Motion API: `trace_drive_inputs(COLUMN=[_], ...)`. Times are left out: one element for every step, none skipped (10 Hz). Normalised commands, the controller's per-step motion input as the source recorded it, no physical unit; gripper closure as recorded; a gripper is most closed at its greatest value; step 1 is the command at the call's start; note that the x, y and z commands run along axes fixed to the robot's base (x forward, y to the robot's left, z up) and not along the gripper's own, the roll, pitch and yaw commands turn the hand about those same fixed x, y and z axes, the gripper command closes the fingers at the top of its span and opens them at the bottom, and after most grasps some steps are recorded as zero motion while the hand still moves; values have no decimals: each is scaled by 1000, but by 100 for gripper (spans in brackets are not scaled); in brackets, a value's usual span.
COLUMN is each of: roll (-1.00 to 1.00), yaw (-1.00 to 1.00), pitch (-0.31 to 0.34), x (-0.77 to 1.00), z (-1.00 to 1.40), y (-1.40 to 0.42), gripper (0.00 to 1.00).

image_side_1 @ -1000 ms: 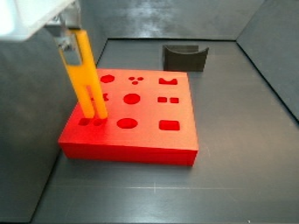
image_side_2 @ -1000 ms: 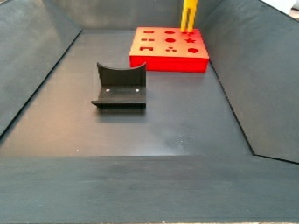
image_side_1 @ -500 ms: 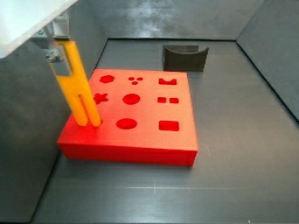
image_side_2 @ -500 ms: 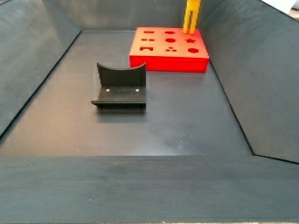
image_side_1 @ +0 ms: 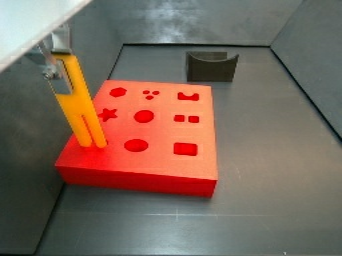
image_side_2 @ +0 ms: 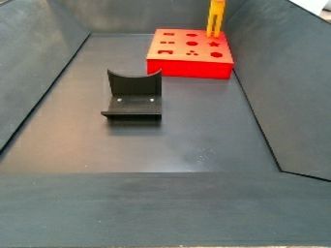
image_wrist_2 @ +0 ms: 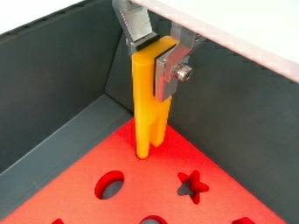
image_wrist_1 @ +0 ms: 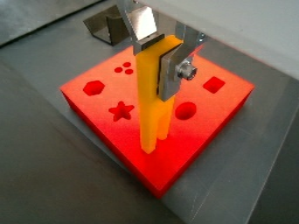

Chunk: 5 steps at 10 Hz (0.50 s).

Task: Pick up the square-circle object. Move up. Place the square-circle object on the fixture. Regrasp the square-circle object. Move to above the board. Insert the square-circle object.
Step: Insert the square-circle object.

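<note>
Insertion was underway: the gripper (image_wrist_2: 156, 48) clamped the slim yellow peg (image_wrist_2: 149, 105) upright, apparently entering the flat red board (image_wrist_1: 222, 109); next, press straight down.

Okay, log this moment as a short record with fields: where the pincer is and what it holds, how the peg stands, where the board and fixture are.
pincer: above a corner of the board, at, shut on the square-circle object
square-circle object: upright, lower end at the board's top face near a corner; depth of insertion cannot be told
board: red, flat on the floor, shaped cutouts on top
fixture: dark, standing apart from the board, nothing on it
</note>
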Motion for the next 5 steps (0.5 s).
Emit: trace_drive_inputs(roll=[-27, -63, -77, -33, 4], yaw=[-9, -11, -14, 0, 0], pitch=[-40, -79, -126, -153, 0], x=[103, 80, 34, -54, 0], z=[-549, -594, -571, -300, 0], y=[63, 83, 77, 0, 0], gripper=[100, 100, 100, 100, 100])
